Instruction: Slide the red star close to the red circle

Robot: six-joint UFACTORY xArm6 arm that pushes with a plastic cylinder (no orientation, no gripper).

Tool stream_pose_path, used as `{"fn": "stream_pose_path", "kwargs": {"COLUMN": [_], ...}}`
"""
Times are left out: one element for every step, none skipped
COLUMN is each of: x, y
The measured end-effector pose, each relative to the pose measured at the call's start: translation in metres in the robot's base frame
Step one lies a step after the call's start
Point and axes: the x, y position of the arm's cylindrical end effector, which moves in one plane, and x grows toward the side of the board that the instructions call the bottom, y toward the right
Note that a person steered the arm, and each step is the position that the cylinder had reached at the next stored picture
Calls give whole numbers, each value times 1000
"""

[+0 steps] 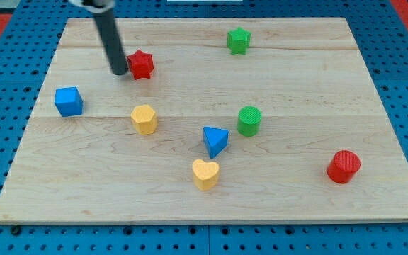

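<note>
Far left on the wooden board (296, 205): my tip (120, 72), a bare rod with no claw to open or close, just left of the red star (141, 64). Near right: red circle (343, 166), well apart from the star. Between them: yellow hexagon (144, 118), blue triangle (215, 141), green circle (249, 120), yellow heart (205, 173). Left: blue cube (69, 101). Far: green star (239, 40).

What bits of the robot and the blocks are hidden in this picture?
- The rod above my tip: cut off by the view's top edge, so the arm is unseen.
- Whether my tip touches the red star: too close to tell.
- The far side of the red circle: hidden by its own body.
</note>
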Motion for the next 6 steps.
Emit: {"fn": "stream_pose_path", "kwargs": {"x": [-30,-51,-47,-18,-15,-26], "y": [16,-25,23,86,118,104]}}
